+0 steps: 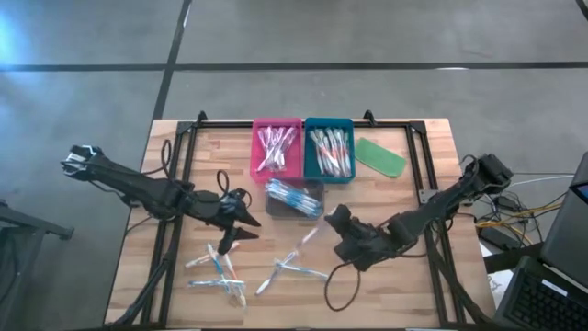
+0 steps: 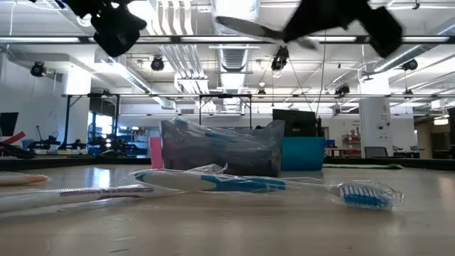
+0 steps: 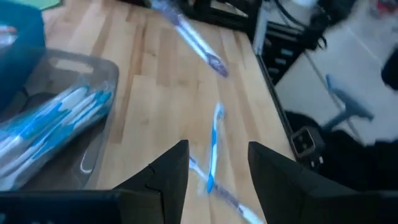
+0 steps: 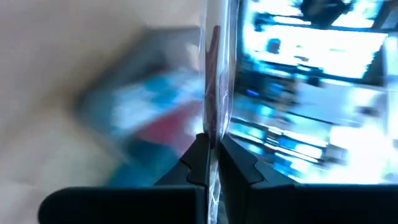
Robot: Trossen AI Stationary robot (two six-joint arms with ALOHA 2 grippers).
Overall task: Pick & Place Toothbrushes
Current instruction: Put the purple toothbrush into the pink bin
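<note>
Right end effector [image 4: 211, 152] pinches a slim, clear-wrapped toothbrush [image 4: 214, 68] above wood-grain table [image 1: 404, 285].

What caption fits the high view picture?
Right pincer lifts a wrapped toothbrush near three trays; left pincer hovers open.

Robotics laboratory in a large open industrial hall. The low view shows a high ceiling with exposed ventilation ducts [image 2: 231, 53], rows of strip lights [image 2: 64, 27] and ceiling-mounted cameras [image 2: 39, 69]; computer monitors [image 2: 295, 122] and equipment stands occupy the background. The high view shows a wooden workbench [image 1: 423, 299] fitted with a black metal frame [image 1: 418, 156], standing on a polished concrete floor [image 1: 367, 37], with loose cables [image 1: 514, 216] alongside.
</note>
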